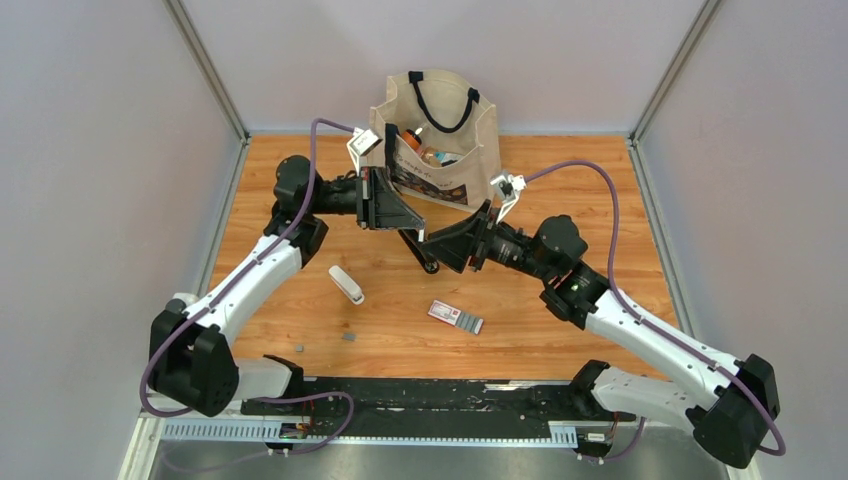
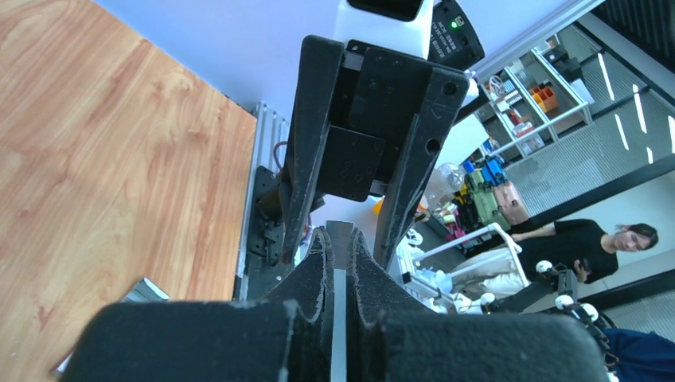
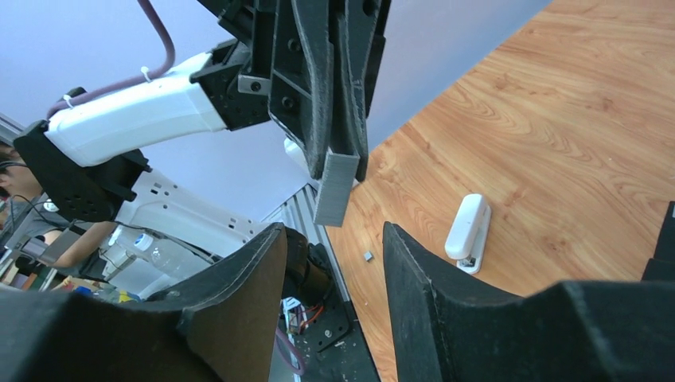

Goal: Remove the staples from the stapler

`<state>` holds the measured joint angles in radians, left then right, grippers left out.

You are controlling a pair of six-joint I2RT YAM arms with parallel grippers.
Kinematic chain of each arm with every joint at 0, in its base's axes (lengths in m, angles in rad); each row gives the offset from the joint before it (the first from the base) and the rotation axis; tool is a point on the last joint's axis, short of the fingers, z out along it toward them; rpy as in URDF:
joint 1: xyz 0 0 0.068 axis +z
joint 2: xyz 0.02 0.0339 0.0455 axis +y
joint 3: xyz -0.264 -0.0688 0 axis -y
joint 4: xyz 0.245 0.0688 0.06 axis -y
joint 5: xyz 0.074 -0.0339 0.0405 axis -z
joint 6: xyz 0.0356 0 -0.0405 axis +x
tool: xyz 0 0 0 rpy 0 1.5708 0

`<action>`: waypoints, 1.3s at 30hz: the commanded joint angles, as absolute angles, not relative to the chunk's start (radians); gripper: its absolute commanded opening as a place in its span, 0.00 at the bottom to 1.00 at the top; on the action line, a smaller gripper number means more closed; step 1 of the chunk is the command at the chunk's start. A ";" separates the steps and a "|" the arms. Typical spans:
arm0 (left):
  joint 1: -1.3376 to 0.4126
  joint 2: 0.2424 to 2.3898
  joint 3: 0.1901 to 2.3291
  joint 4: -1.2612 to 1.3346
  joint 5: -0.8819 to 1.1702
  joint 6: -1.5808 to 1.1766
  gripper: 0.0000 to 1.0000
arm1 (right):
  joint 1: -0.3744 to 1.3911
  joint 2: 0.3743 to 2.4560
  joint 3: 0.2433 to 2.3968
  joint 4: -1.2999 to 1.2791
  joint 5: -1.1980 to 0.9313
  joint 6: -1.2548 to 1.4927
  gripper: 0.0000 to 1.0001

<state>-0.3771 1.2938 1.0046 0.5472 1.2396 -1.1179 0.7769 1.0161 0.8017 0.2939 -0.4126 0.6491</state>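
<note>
My left gripper (image 1: 405,220) is shut on a short grey strip of staples (image 3: 336,187), which shows between its pads in the left wrist view (image 2: 341,237). My right gripper (image 1: 443,247) faces it with its jaws open and empty; its fingertips (image 3: 275,235) sit just below the strip. The slim black stapler (image 1: 417,250) lies between the two grippers, its knob end (image 1: 430,267) toward the front. Two loose staple bits (image 1: 348,337) lie on the wood; one also shows in the right wrist view (image 3: 368,255).
A white oblong stapler (image 1: 346,284) lies left of centre, also in the right wrist view (image 3: 468,231). A small red-and-white box (image 1: 455,316) lies in front of the grippers. A tote bag (image 1: 480,150) with items stands at the back.
</note>
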 commanded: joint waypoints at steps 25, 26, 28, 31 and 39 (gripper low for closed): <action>-0.371 1.215 0.969 0.307 1.252 -0.899 0.19 | 0.799 1.048 0.839 0.361 -0.370 0.686 0.16; -0.371 1.215 1.001 0.235 1.247 -0.791 0.22 | 0.798 1.040 0.835 0.338 -0.362 0.678 0.14; -0.371 1.215 1.047 -0.046 1.198 -0.557 0.31 | 0.798 1.011 0.813 0.269 -0.339 0.661 0.13; -0.373 1.230 1.133 -0.331 1.082 -0.320 0.36 | 0.798 0.964 0.786 0.142 -0.299 0.638 0.12; -0.443 1.394 1.255 -0.617 0.786 -0.006 0.48 | 0.796 0.813 0.704 -0.213 -0.158 0.607 0.09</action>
<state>-0.3954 1.3296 1.2381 -0.4183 0.9611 -0.2489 0.7971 0.8818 0.7383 0.0071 -0.2596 0.6399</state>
